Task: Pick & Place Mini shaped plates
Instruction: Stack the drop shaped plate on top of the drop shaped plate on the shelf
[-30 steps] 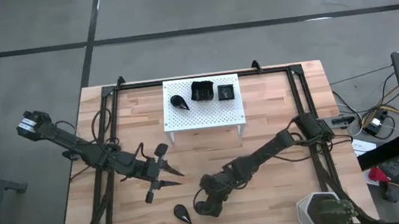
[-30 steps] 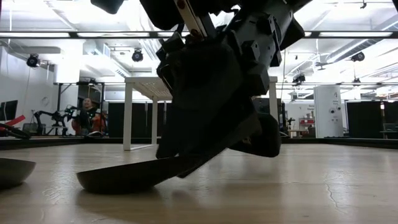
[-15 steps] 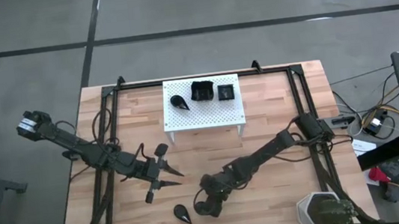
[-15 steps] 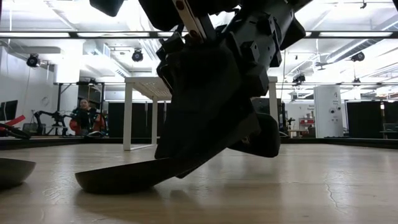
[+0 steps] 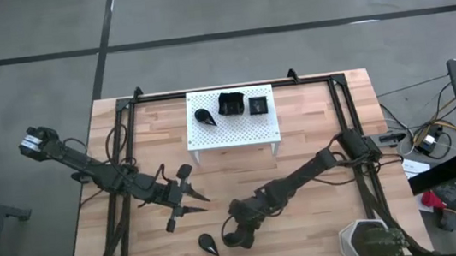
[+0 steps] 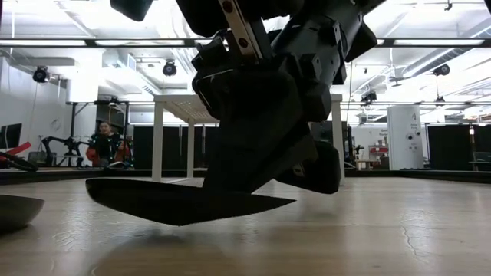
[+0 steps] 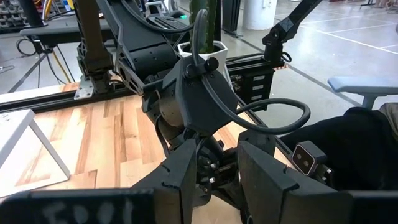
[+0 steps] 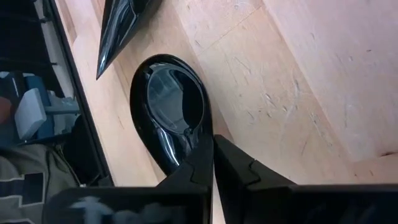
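Now the right gripper (image 5: 242, 237) is clamped on the rim of a teardrop plate (image 6: 180, 202), which is held clear of the table (image 5: 325, 220). Just at its 9 o'clock a second teardrop plate (image 5: 209, 244) lies. At 10 o'clock, the left gripper (image 5: 193, 199) is kept apart, nothing between its fingers.

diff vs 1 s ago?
The right gripper closed its fingers on the rim of a teardrop plate and raised it off the table; earlier one edge rested on the wood. Left gripper, second teardrop plate and white stand unchanged.
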